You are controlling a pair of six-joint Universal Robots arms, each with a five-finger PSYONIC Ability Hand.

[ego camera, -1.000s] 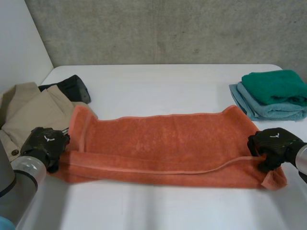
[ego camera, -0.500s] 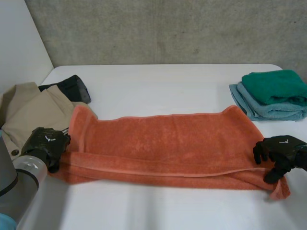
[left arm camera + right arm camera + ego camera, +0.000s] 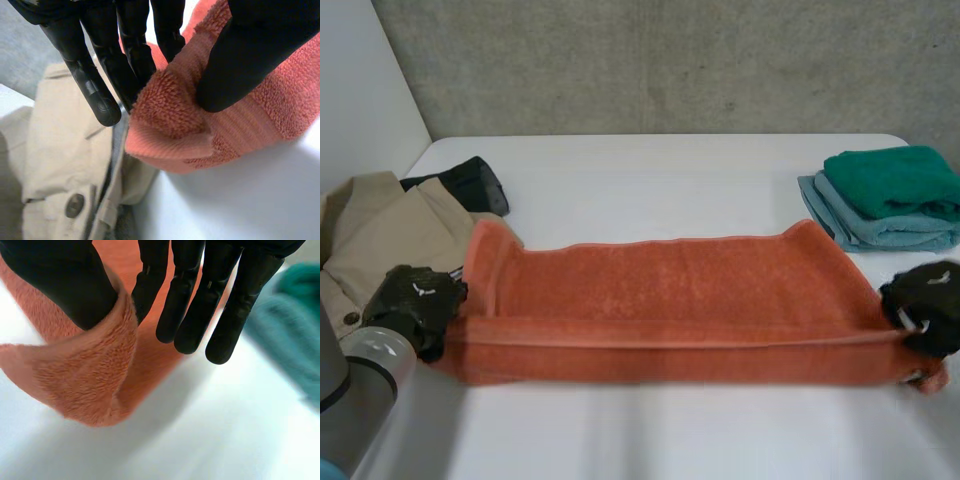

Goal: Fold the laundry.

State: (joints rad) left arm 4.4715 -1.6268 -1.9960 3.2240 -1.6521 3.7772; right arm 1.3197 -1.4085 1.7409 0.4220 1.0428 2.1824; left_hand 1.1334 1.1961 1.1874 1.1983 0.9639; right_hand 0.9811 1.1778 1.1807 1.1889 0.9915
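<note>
orange towel is lying stretched across the tabletop, folded lengthwise. left hand is pinching one end between thumb and fingers, while right hand is clamping the opposite end the same way.

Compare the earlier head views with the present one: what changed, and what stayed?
The right hand moved outward to the robot's right, pulling the orange towel by its near corner, so the sagging front hem now runs straight. The left hand kept its pinch on the opposite corner. The folded towels and beige garment stayed put.
</note>
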